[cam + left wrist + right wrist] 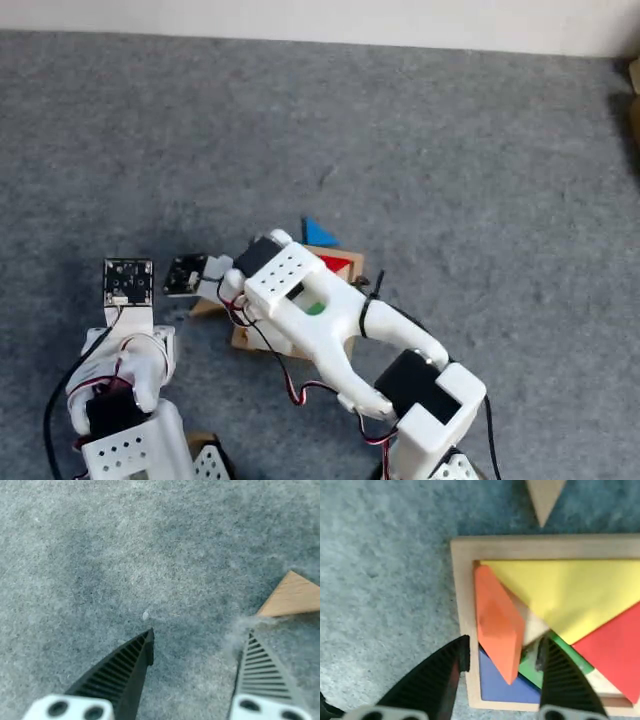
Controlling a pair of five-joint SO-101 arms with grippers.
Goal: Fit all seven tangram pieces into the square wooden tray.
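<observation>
Two pincers: your left pincer (200,634) hangs released over bare carpet (100,555), out of the way, I'd guess. Your right pincer (503,650) is spread, straddling the orange piece (497,615) without clamping it.
Orange piece: tilted and propped on its neighbours along one side of the tray (462,605), not seated. That's likely why you're over it.
Tray: under your right arm, mid-table, with the yellow triangle (560,590) lying flat inside.
Outside: wooden triangle (545,497) just beyond the rim, and blue triangle (318,233) beside the tray.
Hidden: from above, the arm covers most of the tray, so the piece count is unclear. Tan corner (292,595) by your left pincer's right finger could be tray or piece, can't tell.
</observation>
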